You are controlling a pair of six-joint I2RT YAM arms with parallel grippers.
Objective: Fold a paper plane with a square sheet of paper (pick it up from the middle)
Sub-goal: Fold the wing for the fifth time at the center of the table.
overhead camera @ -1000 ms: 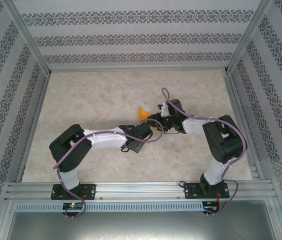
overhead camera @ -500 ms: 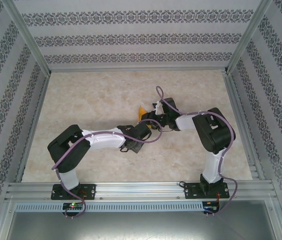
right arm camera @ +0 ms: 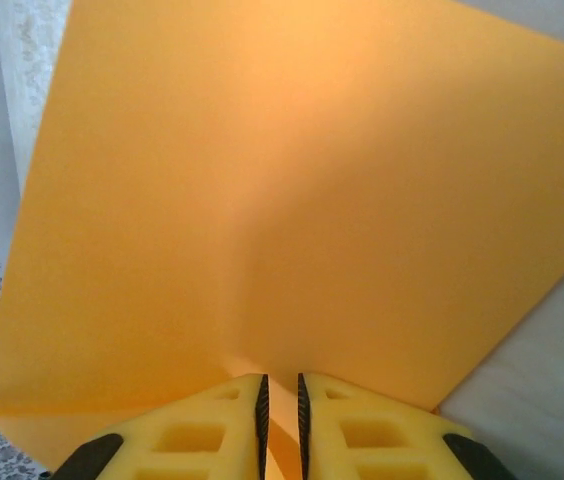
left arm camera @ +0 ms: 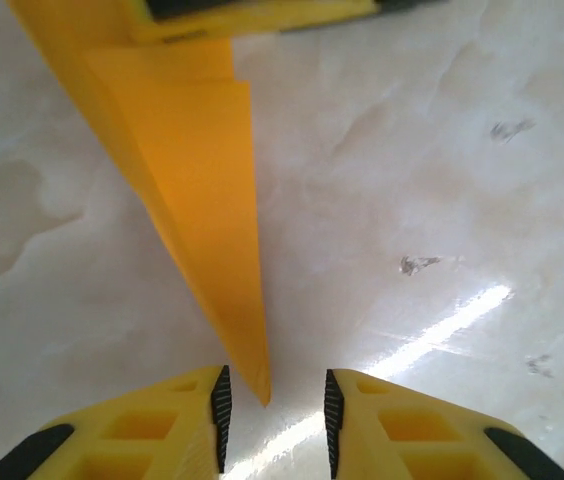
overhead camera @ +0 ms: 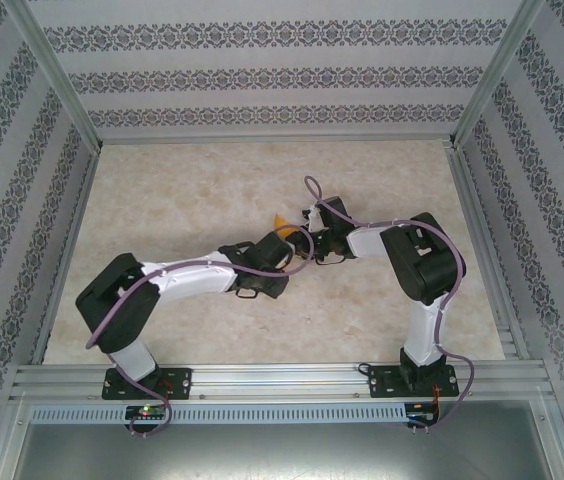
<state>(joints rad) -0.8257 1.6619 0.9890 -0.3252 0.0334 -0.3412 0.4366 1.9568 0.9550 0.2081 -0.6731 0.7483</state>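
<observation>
The square sheet of paper (right arm camera: 262,200) is bright orange and still broad, with a soft crease. A small piece of it (overhead camera: 280,221) pokes out between the two wrists at mid-table. My right gripper (right arm camera: 281,385) is closing on a fold of the paper, its pads a thin slit apart with orange between them. One of its yellow fingers (left arm camera: 262,15) lies across the paper's upper end in the left wrist view. My left gripper (left arm camera: 274,385) is open, with the paper's sharp tip hanging in the gap, touching neither pad. Above the table the two grippers meet (overhead camera: 297,245).
The marbled beige table (overhead camera: 182,190) is fenced by patterned walls (overhead camera: 262,70) and aluminium posts (overhead camera: 57,80). Purple cables (overhead camera: 312,190) loop over both arms. An aluminium rail (overhead camera: 282,378) runs along the near edge.
My left gripper has opened and let go of the paper's tip. The right arm has shifted left and its jaws have narrowed onto the paper. The left arm has lifted a little.
</observation>
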